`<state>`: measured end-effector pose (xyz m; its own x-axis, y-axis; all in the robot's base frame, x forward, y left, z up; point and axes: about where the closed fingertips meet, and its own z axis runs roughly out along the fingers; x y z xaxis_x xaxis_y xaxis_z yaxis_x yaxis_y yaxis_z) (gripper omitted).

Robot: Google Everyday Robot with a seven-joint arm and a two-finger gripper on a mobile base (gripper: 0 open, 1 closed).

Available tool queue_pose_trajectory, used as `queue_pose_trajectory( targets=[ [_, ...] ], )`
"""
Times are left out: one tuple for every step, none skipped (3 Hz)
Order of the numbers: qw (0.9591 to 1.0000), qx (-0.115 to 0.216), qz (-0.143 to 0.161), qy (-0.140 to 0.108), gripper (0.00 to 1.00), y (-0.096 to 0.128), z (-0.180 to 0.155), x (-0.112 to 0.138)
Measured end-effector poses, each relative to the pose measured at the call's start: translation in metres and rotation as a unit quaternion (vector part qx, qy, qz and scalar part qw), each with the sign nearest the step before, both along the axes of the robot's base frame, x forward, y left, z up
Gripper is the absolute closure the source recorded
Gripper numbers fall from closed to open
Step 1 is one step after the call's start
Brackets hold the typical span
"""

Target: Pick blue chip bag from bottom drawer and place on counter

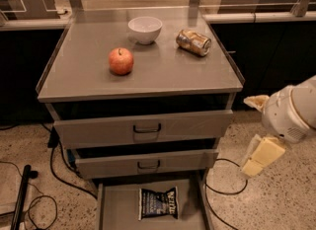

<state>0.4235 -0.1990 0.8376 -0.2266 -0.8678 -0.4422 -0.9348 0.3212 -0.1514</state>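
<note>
The blue chip bag (158, 203) lies flat on the grey floor of the open bottom drawer (118, 209), near its middle. The counter (168, 73) is the grey cabinet top above. My gripper (257, 159) hangs to the right of the cabinet, outside it, at about the height of the middle drawer. It is above and to the right of the bag and clear of it. It holds nothing that I can see.
On the counter stand a red apple (121, 60), a white bowl (145, 29) and a crushed can (193, 42). The two upper drawers (143, 128) stick out a little. Cables (59, 172) lie on the floor on both sides.
</note>
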Motion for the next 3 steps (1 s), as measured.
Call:
queue_pose_trajectory(
  targets=[
    [0.9993, 0.033, 0.008, -0.019, 0.0, 0.0009, -0.0504, -0.0029],
    [0.9993, 0.033, 0.008, -0.017, 0.0, 0.0015, -0.0489, -0.0032],
    [0.9992, 0.036, 0.01, -0.013, 0.0, 0.0041, -0.053, -0.0035]
  ],
)
